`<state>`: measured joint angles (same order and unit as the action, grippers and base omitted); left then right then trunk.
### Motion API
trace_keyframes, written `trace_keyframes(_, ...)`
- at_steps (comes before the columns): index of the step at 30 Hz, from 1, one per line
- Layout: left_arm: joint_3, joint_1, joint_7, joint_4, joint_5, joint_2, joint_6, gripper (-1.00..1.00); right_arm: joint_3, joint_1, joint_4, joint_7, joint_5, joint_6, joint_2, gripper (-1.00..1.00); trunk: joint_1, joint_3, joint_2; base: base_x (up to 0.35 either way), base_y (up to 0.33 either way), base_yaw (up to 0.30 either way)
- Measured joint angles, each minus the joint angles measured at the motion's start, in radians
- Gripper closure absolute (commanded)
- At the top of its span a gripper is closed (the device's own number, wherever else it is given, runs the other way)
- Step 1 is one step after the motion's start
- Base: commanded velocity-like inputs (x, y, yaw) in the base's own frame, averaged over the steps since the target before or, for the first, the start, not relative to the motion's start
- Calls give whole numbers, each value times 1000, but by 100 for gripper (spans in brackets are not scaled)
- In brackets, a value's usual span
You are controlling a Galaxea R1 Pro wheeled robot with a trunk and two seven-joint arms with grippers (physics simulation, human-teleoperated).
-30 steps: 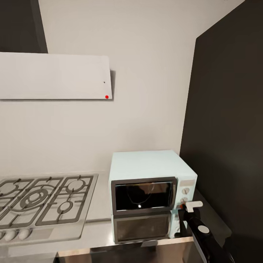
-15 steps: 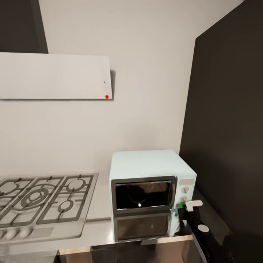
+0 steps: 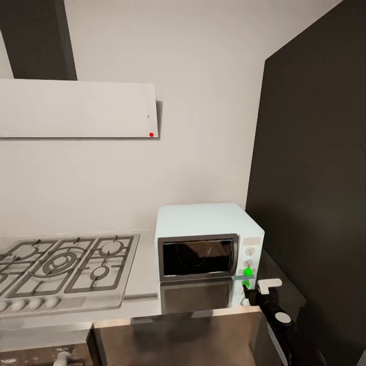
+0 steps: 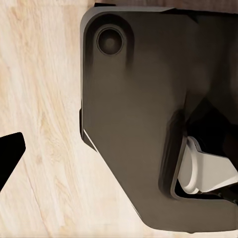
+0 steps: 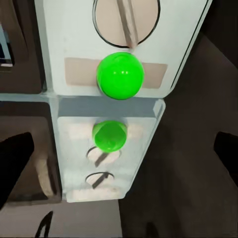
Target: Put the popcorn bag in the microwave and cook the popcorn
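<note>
microwave (image 3: 208,249) standing on the countertop (image 3: 142,305), door shut, small light (image 3: 247,273) on its control panel glowing green, reflected on the steel below. popcorn bag presumably behind the dark glass, too dim to make out for sure. right gripper (image 3: 256,292) just in front of the microwave's control panel, at the lower corner nearest the dark tall cabinet (image 3: 315,203); fingers spread apart, dark fingertips (image 5: 15,158) at either side of the right wrist view with nothing between them, green light (image 5: 120,75) and a round knob (image 5: 126,15) straight ahead of them. right arm clearly the nearer one to the microwave. left gripper (image 4: 7,153) aimed down at pale wood floor (image 4: 44,99) beside the robot's dark base (image 4: 144,124), far from the microwave; one fingertip showing, open or closed impossible to tell. judged: heating under way, so next likely waiting, then reaching across from panel to door. gas hob (image 3: 61,269) set into the countertop beside the microwave, away from the cabinet; white hood (image 3: 76,109) on the wall above it.
</note>
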<state>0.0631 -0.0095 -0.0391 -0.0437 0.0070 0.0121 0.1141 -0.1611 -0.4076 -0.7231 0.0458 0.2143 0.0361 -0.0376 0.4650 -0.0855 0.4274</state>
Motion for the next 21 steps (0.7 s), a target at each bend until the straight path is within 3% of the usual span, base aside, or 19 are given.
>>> trace_keyframes(17, 0, 0, 0, 0, 0, 0, 0, -100, 1, 0, 14, 0, 0, 44, 0, -100, 0, -18, 0, 0, 0, 0)
trace_keyframes(21, 0, 0, 0, 0, 0, 0, 0, -100, 1, 0, 15, 0, 0, 46, 0, -100, 1, -25, 0, -203, 0, 0)
